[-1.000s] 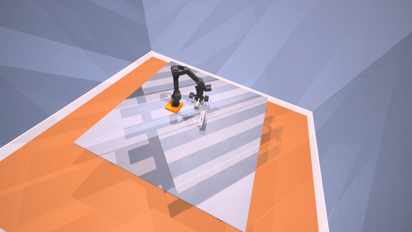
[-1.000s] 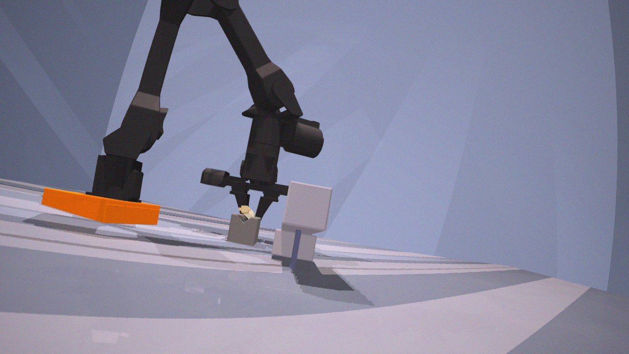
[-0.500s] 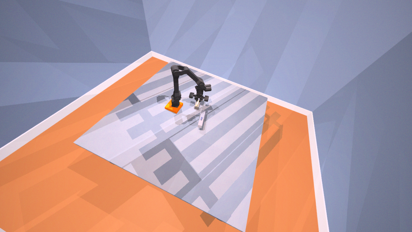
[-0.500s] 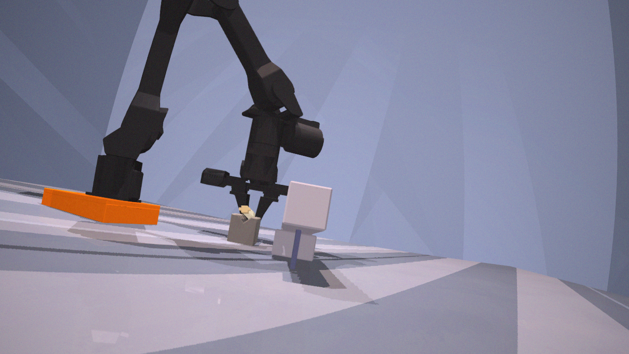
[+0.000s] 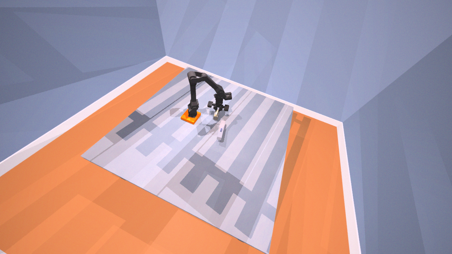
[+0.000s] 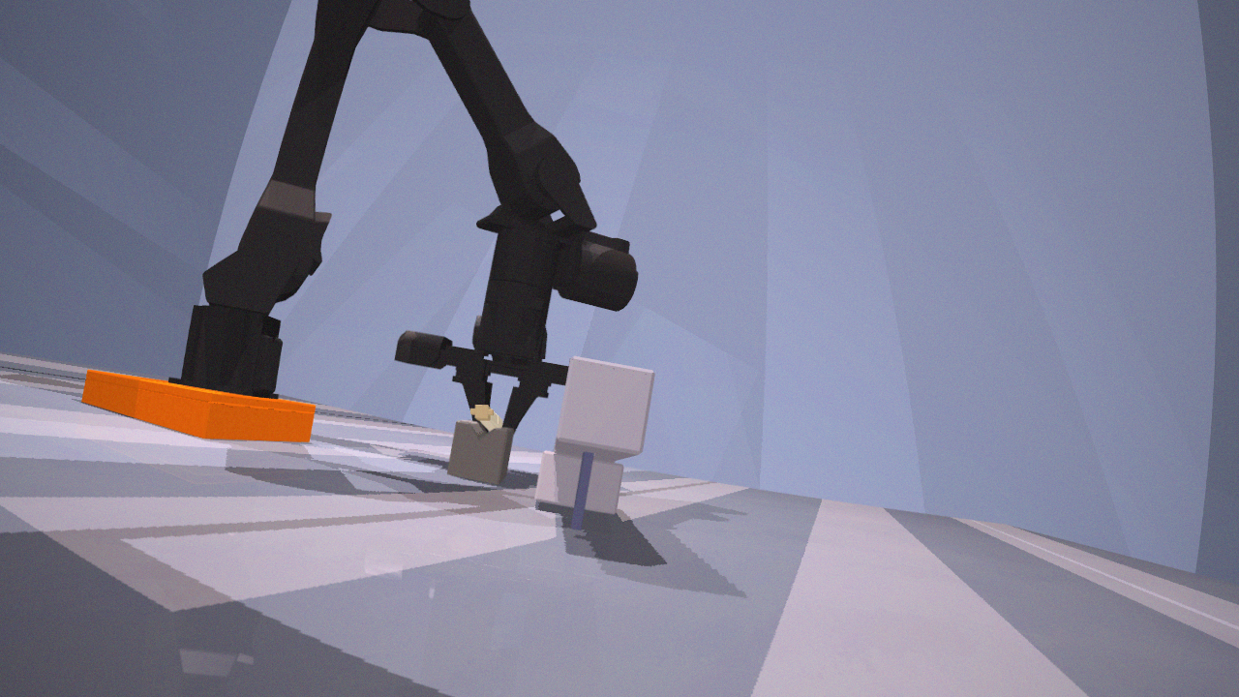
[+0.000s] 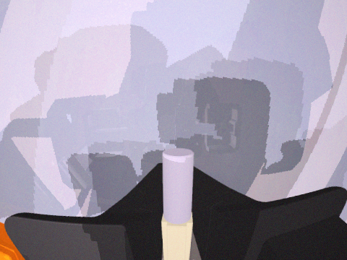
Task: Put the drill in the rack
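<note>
We have the striped bench (image 5: 132, 164) (image 6: 866, 623) (image 7: 94, 72) under everything, its edges here named as the top view shows them. Our black arm (image 5: 193, 91) (image 6: 298, 130) stands on an orange base (image 5: 193, 122) (image 6: 259, 420) toward the upper-left corner, and from there it can reach both pieces of work without shifting its footing. The pale housing (image 5: 219, 135) (image 6: 603, 407) sits farther from the upper edge than the rack (image 5: 215, 118) (image 6: 478, 455), a squat block whose V notch faces up, presumably so a round or square shank settles without rolling. The claw (image 5: 216, 109) (image 6: 493, 419) (image 7: 172, 169) points down over that notch, its fingers narrow and closed on the drill (image 5: 216, 113) (image 6: 485, 415) (image 7: 178, 188). We see the drill out of the housing and lying along the rack's top, at or in the notch; whether it bears fully on the block we cannot tell. The blue key (image 5: 221, 129) (image 6: 582, 489) is at the housing, its work apparently done. We judge this the laying-down step, nearly finished: we should check the seat, then open evenly and rise straight, lest a dragging finger roll the drill out.
</note>
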You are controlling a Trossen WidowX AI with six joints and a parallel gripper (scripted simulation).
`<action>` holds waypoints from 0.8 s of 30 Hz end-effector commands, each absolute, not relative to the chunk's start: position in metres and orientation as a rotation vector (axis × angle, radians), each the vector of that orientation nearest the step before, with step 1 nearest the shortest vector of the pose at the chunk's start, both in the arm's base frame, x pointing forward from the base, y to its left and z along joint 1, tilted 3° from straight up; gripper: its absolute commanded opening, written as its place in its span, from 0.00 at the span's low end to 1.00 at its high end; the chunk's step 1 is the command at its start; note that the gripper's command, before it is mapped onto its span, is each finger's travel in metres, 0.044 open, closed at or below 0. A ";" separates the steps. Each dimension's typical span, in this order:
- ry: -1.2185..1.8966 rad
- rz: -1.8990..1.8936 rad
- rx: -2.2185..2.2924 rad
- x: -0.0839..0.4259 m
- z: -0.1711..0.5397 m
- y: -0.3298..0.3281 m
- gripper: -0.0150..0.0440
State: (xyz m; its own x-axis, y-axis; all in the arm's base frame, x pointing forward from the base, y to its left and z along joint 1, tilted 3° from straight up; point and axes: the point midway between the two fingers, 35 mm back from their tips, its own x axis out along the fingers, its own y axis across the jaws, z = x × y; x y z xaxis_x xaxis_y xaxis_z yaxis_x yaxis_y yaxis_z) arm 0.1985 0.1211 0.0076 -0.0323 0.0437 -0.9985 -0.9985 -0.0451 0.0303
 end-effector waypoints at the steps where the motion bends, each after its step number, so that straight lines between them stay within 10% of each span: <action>1: 1.202 1.276 -1.207 0.198 0.004 0.114 0.25; 19: 1.202 1.276 -1.207 0.198 0.004 0.114 0.25; 24: 1.178 1.286 -1.194 0.198 0.008 0.121 0.48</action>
